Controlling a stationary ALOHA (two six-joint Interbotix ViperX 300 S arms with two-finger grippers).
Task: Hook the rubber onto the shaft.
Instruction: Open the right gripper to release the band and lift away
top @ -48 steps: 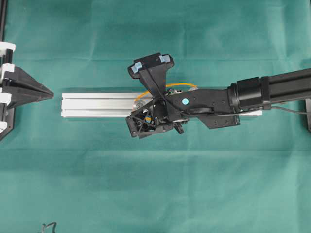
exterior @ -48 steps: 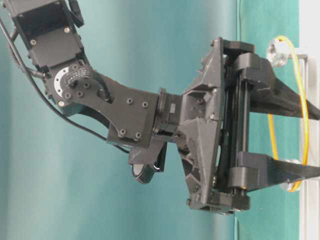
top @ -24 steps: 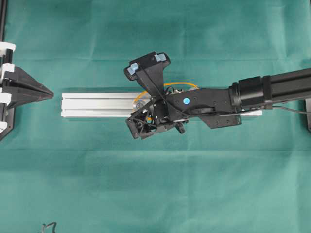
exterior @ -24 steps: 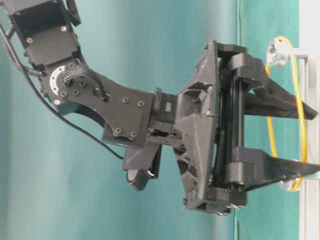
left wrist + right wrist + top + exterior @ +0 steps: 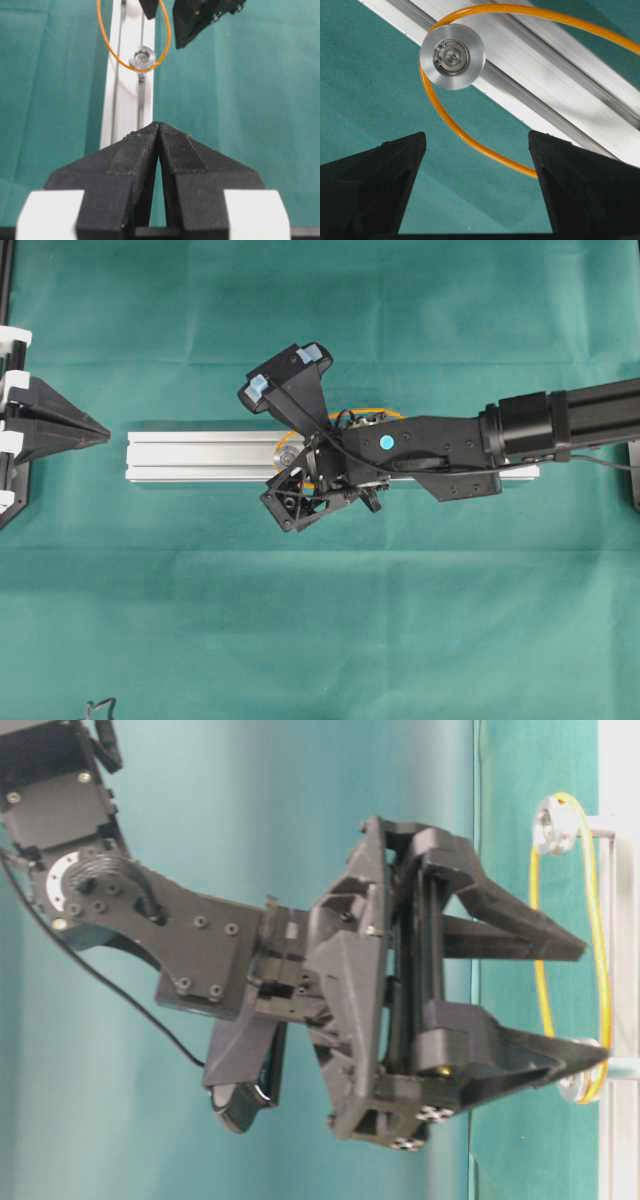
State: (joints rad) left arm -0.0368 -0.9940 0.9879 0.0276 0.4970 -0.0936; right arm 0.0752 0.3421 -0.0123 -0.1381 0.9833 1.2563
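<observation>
The silver aluminium rail (image 5: 200, 455) lies across the green cloth. The orange rubber (image 5: 470, 140) loops round a round silver shaft (image 5: 452, 56) on the rail. In the table-level view the rubber (image 5: 601, 920) runs between two shafts, one (image 5: 553, 823) higher in that view and the other (image 5: 580, 1080) lower. Just above it my right gripper (image 5: 477, 135) is open, nothing between its fingers; the rubber passes behind the right finger (image 5: 570, 180). At the rail's left end my left gripper (image 5: 158, 125) is shut and empty, pointing along the rail (image 5: 127, 95).
My right arm (image 5: 520, 430) stretches in from the right over the rail's right half. A black stand (image 5: 635, 475) sits at the right edge, my left arm's mount (image 5: 10, 430) at the left edge, a small dark wire (image 5: 100, 705) at bottom left.
The right jaws have spread wider and the gripper has drawn back from the rail, tilting a little. The rubber stays round the shafts. The left gripper has not moved.
</observation>
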